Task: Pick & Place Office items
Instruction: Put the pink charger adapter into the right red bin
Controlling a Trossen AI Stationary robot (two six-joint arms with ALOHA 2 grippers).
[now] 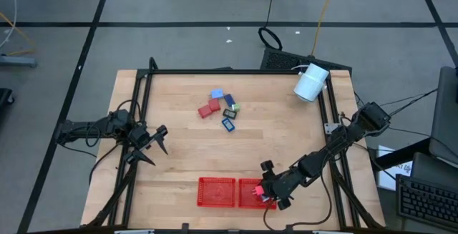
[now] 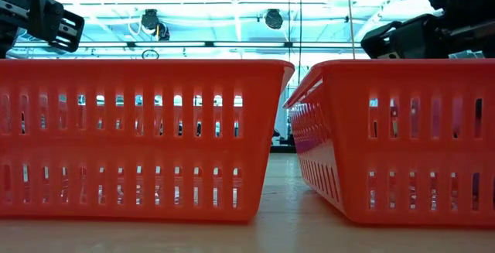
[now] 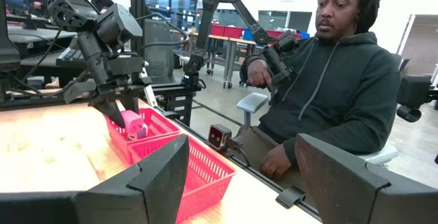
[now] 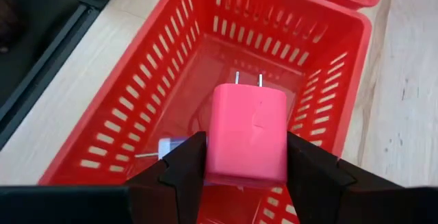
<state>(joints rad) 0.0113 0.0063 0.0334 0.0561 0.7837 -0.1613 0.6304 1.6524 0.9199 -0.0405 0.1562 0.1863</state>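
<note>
At the lower edge of the high view, two red mesh baskets sit side by side on the wooden table: the left basket and the right basket, their walls near each other but apart in the low view.

Right gripper: over the right basket, lower centre-right of the frame, clamped on a pink plug-in charger with two metal prongs pointing away from the wrist. The charger hangs above the basket's floor, not resting on it. A small white item lies on the basket's floor beside it, partly hidden.

Left gripper: at the left edge of the table, mid-frame, fingers spread and holding nothing.

Centre of the table, above the baskets in the frame: a loose cluster of small office items, among them a red block, a light blue block and a dark blue piece.

Upper right corner of the table: a white cylinder lying tilted.

Beyond the table in the left wrist view: a seated person in a dark hooded top.
</note>
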